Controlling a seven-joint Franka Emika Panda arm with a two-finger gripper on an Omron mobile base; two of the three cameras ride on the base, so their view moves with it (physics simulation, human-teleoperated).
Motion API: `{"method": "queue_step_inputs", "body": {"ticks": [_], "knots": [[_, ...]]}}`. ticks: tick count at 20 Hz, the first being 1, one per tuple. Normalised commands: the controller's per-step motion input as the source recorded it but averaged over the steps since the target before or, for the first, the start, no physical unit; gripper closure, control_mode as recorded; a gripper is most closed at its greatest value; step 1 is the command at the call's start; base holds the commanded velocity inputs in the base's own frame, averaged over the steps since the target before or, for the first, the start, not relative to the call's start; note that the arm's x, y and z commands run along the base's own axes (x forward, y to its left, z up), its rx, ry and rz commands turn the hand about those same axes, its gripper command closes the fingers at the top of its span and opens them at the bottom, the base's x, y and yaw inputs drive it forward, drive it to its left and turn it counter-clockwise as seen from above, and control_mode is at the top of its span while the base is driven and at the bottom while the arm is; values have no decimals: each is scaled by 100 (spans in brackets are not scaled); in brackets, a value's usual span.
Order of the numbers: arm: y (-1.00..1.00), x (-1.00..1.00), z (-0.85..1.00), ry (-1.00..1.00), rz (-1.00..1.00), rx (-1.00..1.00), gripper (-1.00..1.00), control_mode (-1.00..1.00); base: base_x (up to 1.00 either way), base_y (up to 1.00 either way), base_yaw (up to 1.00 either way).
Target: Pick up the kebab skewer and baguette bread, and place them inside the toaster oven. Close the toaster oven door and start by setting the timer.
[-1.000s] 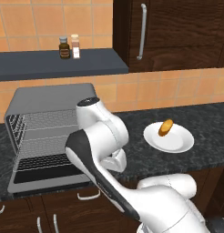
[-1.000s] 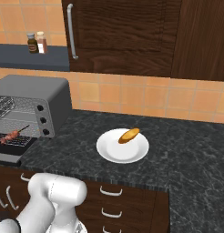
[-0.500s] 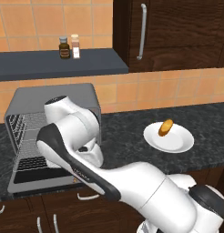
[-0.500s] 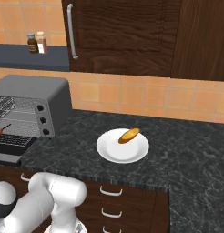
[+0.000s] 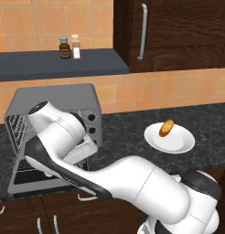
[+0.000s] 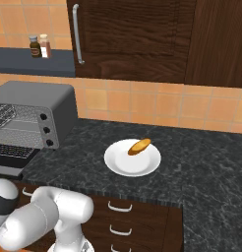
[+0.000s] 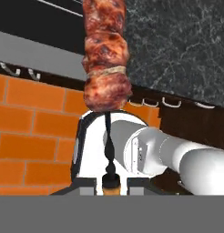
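While the fingers of the gripper [image 7: 111, 182] pinch the thin end of 1 kebab skewer [image 7: 106, 54], the hand view shows its browned meat chunks reaching away from the hand toward the speckled dark bench [image 7: 177, 41]. The skewer's stick runs down between the 2 finger tips, so the grip is clenched on it. Seen from the left base view, the white arm curls in front of 1 toaster oven [image 5: 50, 98], which stands at the bench's left end against the tiled wall. Its door [image 6: 7, 165] lies folded down at the front edge and the wire racks show inside. 3 round black knobs [image 6: 46, 130] line its right panel. 1 baguette bread [image 6: 139, 146] rests on 1 white plate [image 6: 118, 165] mid-bench, well apart from the oven. 2 small bottles [image 5: 70, 46] stand side by side on the shelf [image 5: 55, 66] above the oven.
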Motion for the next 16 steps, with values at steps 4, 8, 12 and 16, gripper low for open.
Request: {"method": "queue_step_inputs", "body": {"ticks": [4,8,12,16], "knots": [[-25,44,-25,3,61,11,100,-100,0,0,0],[-14,60,-35,0,57,22,100,-100,0,0,0],[-1,76,-37,7,54,19,100,-100,0,0,0],[7,59,-33,14,45,4,100,-100,0,0,0]]}}
